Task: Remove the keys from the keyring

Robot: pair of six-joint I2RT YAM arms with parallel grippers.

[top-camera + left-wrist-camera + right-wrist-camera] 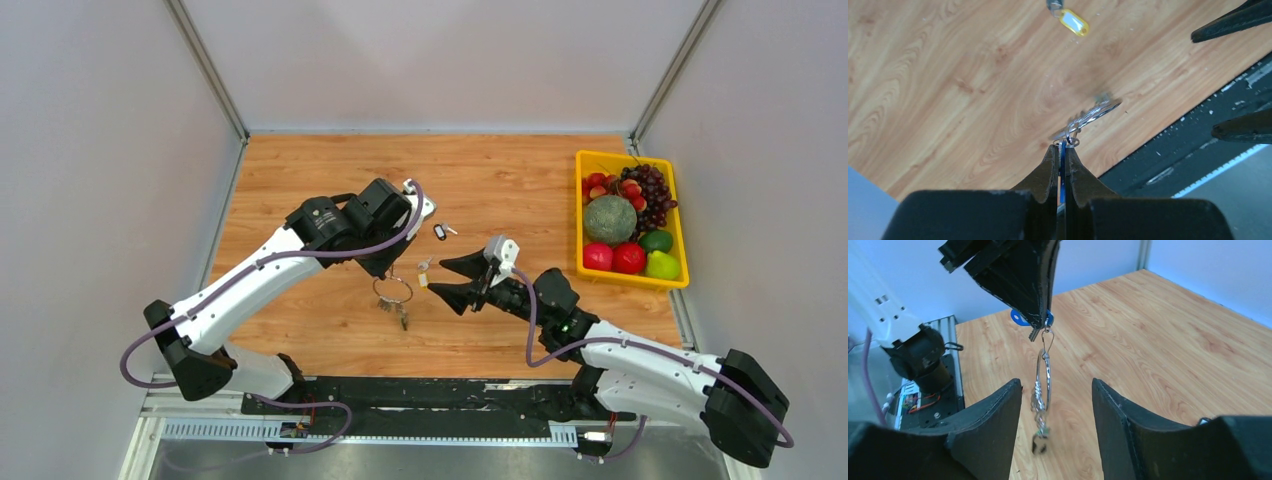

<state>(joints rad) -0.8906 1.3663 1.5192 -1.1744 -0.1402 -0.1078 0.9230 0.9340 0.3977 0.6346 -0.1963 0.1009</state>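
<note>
My left gripper [386, 266] is shut on a blue key tag [1018, 318] and holds it above the table. The keyring [393, 290] hangs from that tag as a thin silver loop, with a few keys [403, 319] dangling below it. The left wrist view shows the blue tag [1062, 165] edge-on between the shut fingers and the keyring [1094, 113] just past the tips. My right gripper [457, 281] is open and empty, just right of the ring. In the right wrist view the keyring [1043, 380] and blurred keys [1040, 439] hang ahead between my open fingers [998, 410].
A yellow-tagged key [424, 276] lies on the wood between the grippers and shows in the left wrist view [1074, 22]. A black-tagged key [441, 232] lies further back. A yellow tray [580, 215] of fruit stands at the right. Grey walls enclose the table.
</note>
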